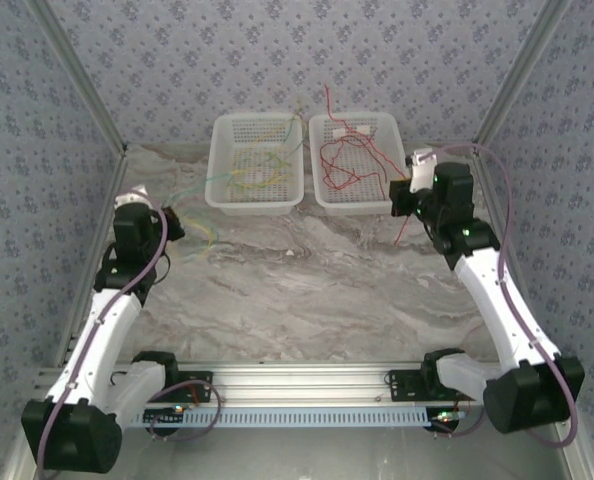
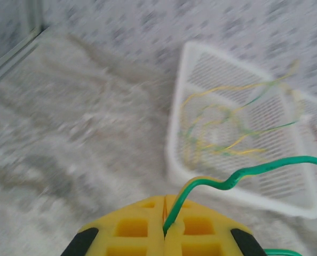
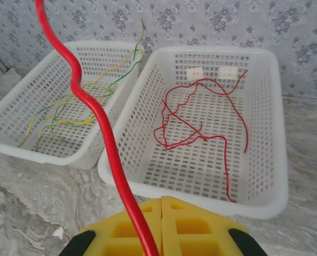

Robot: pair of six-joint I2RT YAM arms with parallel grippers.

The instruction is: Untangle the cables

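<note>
Cables (image 1: 337, 172) sit in two baskets (image 1: 252, 205) just ahead of left gripper (image 1: 172, 228) and right gripper (image 1: 402, 197), top view. Left wrist: left gripper pinched shut on green cable (image 2: 254, 170). Right wrist: right gripper pinched shut on red cable (image 3: 94, 112).

Left arm (image 1: 107, 320) rises from base at 7 o'clock; left gripper (image 2: 165, 208) at 9 o'clock, pointing toward 3, jaws pressed together on green cable (image 2: 254, 170). Right arm (image 1: 497, 290) rises from base at 5 o'clock; right gripper (image 3: 161, 205) at 2 o'clock, jaws closed on red cable (image 3: 94, 106).
</note>
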